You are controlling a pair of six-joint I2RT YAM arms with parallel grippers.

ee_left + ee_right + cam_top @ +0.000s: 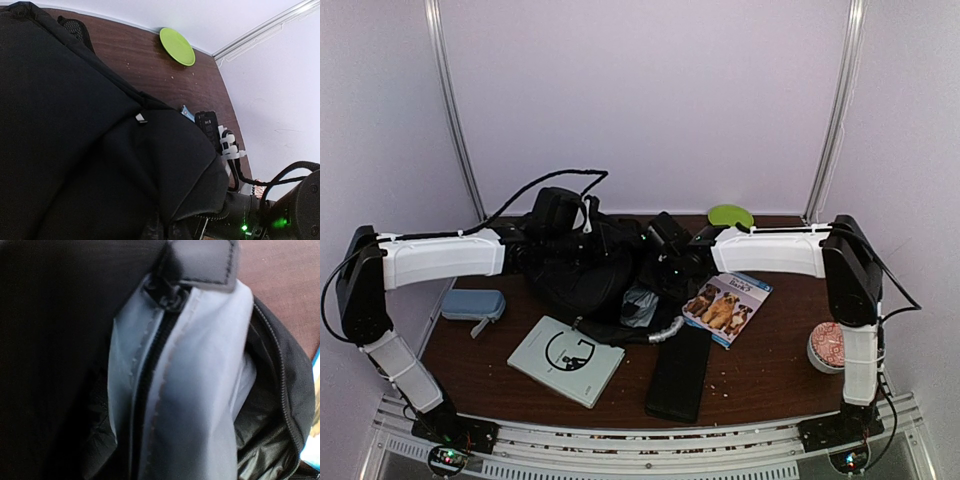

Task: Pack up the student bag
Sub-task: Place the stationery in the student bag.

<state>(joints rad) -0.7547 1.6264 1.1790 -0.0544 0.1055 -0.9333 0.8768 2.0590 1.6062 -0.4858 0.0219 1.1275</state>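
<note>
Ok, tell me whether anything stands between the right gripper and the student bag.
Nothing visible does. The right gripper is right at the student bag; its wrist view shows the bag's grey lining and zipper, close up.

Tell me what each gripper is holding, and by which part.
Left gripper seems to pinch the student bag by its upper edge; right gripper is at its opening, grip cannot be told.

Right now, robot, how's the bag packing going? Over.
Left gripper shut at student bag. Right gripper at its opening, jaws unclear. Booklet, black case lie outside.
</note>
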